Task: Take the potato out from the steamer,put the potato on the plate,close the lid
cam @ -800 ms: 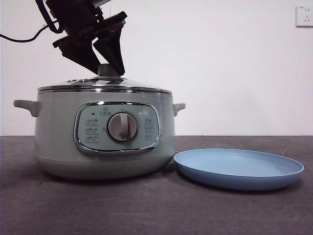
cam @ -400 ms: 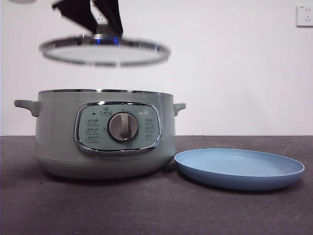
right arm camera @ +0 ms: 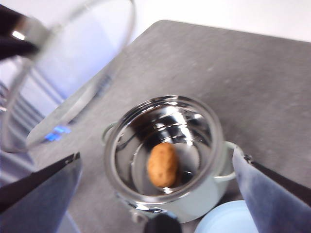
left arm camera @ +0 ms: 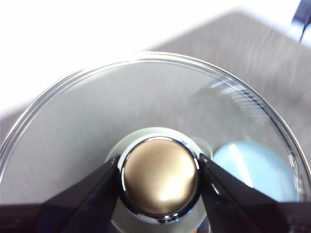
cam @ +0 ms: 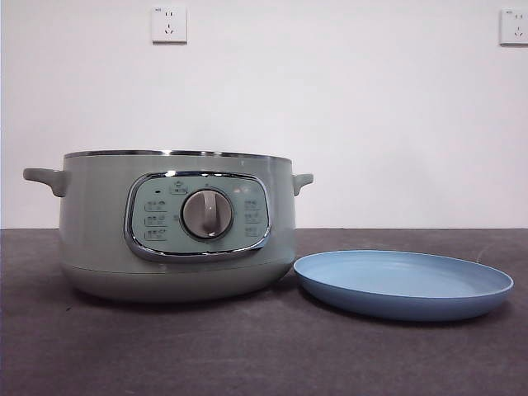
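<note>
The front camera sits low, about level with the desk, and looks straight across it toward a white wall; the steamer and the plate stand near and large, seen from the side.

The left wrist camera looks down along its own end effector from very close onto the lid, which fills most of the frame, with the plate and desk showing through the glass.

The right wrist camera looks down from high up and farther off, into the open steamer at the potato.

All three views share the plate; both wrist views share the lid.
</note>
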Motion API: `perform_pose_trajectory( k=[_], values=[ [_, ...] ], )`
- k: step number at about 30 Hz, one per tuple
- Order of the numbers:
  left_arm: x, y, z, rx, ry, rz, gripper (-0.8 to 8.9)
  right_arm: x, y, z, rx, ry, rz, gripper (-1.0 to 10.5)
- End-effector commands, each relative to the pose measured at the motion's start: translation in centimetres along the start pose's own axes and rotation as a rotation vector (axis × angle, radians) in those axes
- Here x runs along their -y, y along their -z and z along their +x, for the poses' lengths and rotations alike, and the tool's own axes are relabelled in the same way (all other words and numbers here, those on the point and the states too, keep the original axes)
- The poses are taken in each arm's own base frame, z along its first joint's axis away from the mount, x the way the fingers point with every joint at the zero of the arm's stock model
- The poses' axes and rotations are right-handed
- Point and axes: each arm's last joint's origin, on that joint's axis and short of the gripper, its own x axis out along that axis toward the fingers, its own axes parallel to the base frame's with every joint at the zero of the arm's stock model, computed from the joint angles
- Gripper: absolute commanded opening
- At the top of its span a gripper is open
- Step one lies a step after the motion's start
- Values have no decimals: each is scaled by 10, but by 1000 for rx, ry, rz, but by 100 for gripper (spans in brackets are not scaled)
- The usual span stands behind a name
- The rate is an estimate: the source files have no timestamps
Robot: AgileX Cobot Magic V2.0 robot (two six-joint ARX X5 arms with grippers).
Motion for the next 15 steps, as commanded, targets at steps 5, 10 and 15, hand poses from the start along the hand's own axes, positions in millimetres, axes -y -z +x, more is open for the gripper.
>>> perform_pose_trajectory(
  k=[5, 10, 15],
  values=[
    [5, 1, -101, 233, -174, 45, -8, -19, -29, 46, -147, 7, -78, 688],
    [8, 20, -157, 301, -336, 45, -8, -33, -43, 96, -234, 3, -139, 688],
    [12, 44, -206, 354, -463, 16, -8, -44, -39, 160, -310, 49, -197, 687]
  ],
)
